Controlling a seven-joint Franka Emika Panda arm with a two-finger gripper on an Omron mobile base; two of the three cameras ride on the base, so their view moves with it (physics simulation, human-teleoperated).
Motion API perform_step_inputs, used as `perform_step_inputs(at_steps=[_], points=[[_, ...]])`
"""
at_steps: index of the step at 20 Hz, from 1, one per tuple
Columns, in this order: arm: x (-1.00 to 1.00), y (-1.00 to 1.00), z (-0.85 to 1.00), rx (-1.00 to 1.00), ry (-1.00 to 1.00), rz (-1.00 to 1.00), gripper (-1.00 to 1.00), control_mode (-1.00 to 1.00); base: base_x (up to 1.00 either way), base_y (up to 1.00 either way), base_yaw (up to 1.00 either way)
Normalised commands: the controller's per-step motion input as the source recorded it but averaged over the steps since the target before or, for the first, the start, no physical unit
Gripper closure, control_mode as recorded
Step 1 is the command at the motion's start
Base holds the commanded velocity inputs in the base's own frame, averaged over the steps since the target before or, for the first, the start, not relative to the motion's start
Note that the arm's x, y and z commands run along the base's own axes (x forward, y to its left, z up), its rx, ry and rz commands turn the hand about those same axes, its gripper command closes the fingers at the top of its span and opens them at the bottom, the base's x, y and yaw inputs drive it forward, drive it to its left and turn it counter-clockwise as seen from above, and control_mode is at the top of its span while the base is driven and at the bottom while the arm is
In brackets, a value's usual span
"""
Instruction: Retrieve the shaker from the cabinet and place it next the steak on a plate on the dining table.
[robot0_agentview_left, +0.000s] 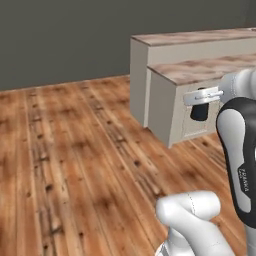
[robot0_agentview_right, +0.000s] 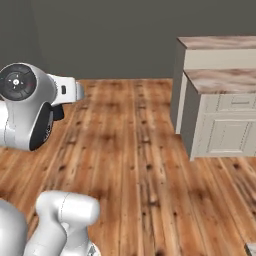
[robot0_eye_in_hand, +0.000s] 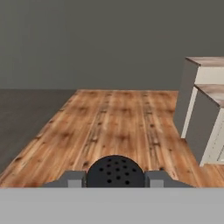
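Observation:
My gripper (robot0_eye_in_hand: 115, 179) is shut on the black shaker (robot0_eye_in_hand: 115, 171), whose rounded, perforated cap shows between the two fingertips (robot0_eye_in_hand: 72, 178). From the left base view, the shaker (robot0_agentview_left: 199, 113) hangs under the white hand, and the gripper (robot0_agentview_left: 200, 105) is held high over the wooden floor. The dining table (robot0_agentview_left: 197, 38), with its marbled stone top, stands ahead to the right; it appears again in the right base view (robot0_agentview_right: 218, 42) and in the hand view (robot0_eye_in_hand: 205, 61). The cabinet, the steak and the plate are out of view.
A lower marble-topped island (robot0_agentview_left: 200, 71) with cream door fronts stands in front of the dining table (robot0_agentview_right: 225, 80). Wooden floor (robot0_agentview_left: 80, 160) stretches wide to the left and ahead. A dark grey wall (robot0_eye_in_hand: 96, 39) closes the back.

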Motion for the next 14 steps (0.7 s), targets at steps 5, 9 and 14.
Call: perform_step_inputs(at_steps=[5,9,14], points=[[0.00,0.00,0.00,0.00,0.00,0.00,1.00,1.00,1.00,0.78,-0.40],[0.00,0.00,0.00,0.00,0.00,0.00,1.00,1.00,1.00,1.00,-0.31],[0.00,0.00,0.00,0.00,0.00,0.00,1.00,1.00,1.00,1.00,-0.25]])
